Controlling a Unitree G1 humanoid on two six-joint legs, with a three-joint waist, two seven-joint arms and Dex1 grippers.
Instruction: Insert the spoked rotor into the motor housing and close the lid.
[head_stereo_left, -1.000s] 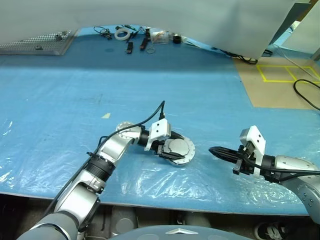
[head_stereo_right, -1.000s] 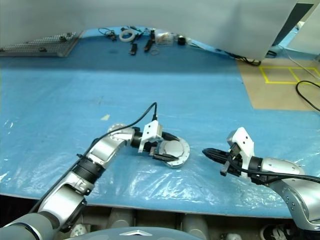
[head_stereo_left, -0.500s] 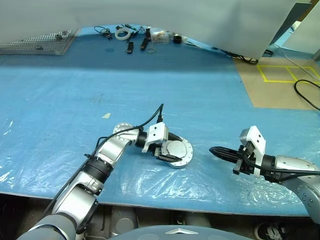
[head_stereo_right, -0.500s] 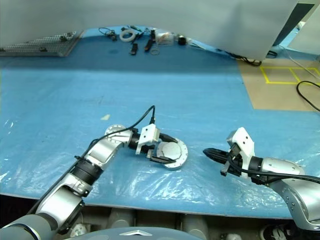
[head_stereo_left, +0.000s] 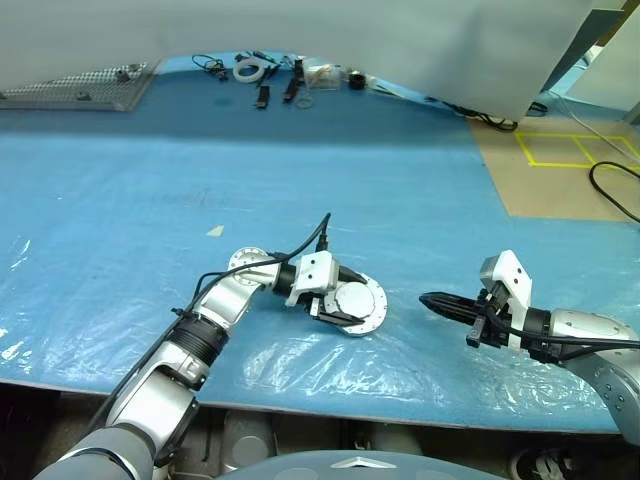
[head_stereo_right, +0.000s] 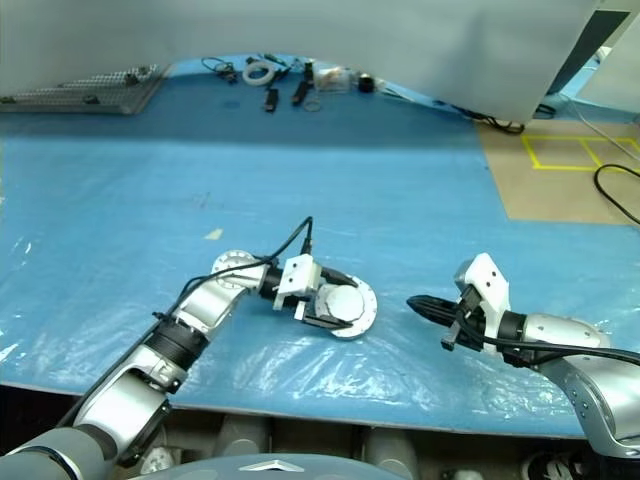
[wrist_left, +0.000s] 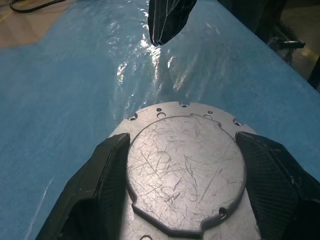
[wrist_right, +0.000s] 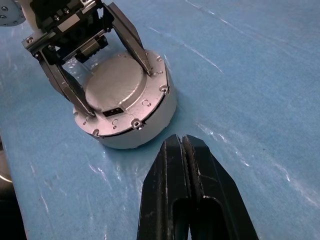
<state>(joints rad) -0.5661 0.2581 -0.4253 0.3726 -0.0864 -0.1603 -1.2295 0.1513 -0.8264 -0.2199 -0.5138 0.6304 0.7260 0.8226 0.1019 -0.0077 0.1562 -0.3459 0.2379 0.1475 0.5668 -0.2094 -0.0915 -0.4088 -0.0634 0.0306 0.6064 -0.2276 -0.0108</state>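
The lid (wrist_left: 185, 170), a scratched silver disc, sits plain face up on top of the round silver motor housing (wrist_right: 150, 125), which rests on the blue mat near the front. My left gripper (head_stereo_left: 348, 300) is shut on the lid, its black fingers (wrist_right: 131, 42) pressed against opposite sides of the raised centre. A short way to the right, my right gripper (head_stereo_left: 430, 300) hovers low over the mat, shut on nothing, its tip pointing at the housing. The spoked rotor is hidden.
A small pale scrap (head_stereo_left: 245, 260) lies on the mat just behind my left forearm. Tools and a white ring (head_stereo_left: 243, 68) lie along the far edge, and a perforated metal plate (head_stereo_left: 70, 88) sits at the far left. Crinkled clear film covers the mat near the front edge.
My left wrist has rolled a little while keeping its hold on the lid. The housing has stayed in about the same spot. My right arm has not moved.
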